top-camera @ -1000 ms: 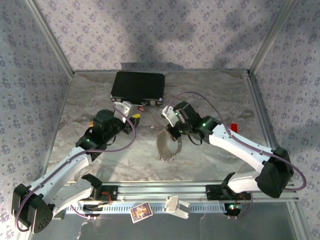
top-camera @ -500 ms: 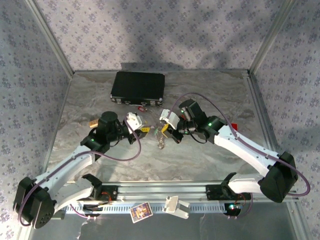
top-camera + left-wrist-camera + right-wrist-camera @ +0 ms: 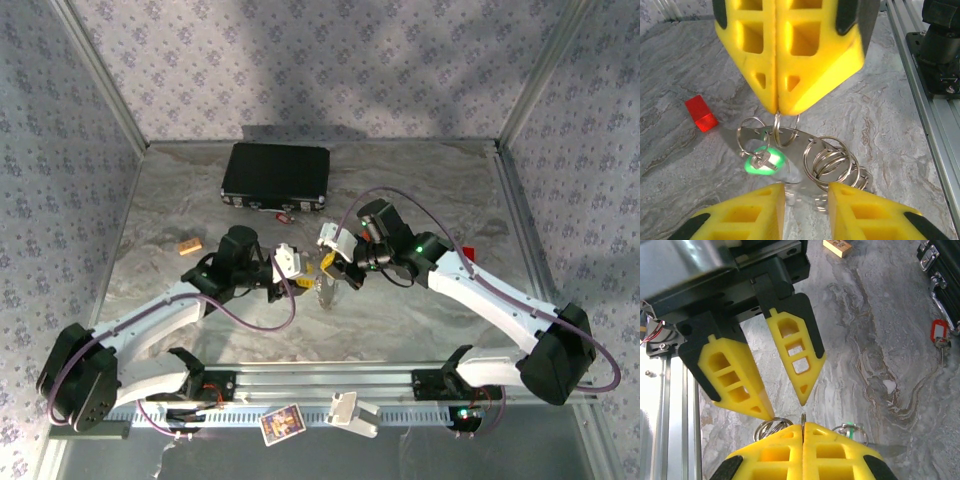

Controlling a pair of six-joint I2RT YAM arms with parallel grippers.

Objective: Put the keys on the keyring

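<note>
Since the earlier frame the left arm has swung inward across the table (image 3: 430, 190), bringing the left gripper (image 3: 303, 276) from beside the black case (image 3: 276, 172) to just short of the right gripper (image 3: 328, 265); its jaws have narrowed over that travel. Count: two keys, one keyring, one black case, one red block, one tan block, one printed card. The keyring (image 3: 832, 160) is a cluster of silvery wire loops, some stacked like a coil, joined to a pale translucent band; it hangs between the two grippers near the table's centre. The right gripper is clenched on one wire loop of the keyring, finger faces pressed flat together. The left gripper is released, its two yellow tips standing apart just beside the rings, with bare table showing between them. The green key (image 3: 762, 161) sits amid the loops, a small ring through its head, and casts a green glow on the band. The red key (image 3: 938, 334) lies on the table just in front of the black case, well apart from the keyring. The left wrist view resolves the separate loops, the green key and the red block (image 3: 701, 114), the first two too small to read from above. The top view places the tan block (image 3: 190, 245) left of the left arm and the card (image 3: 282, 423) on the near rail.
</note>
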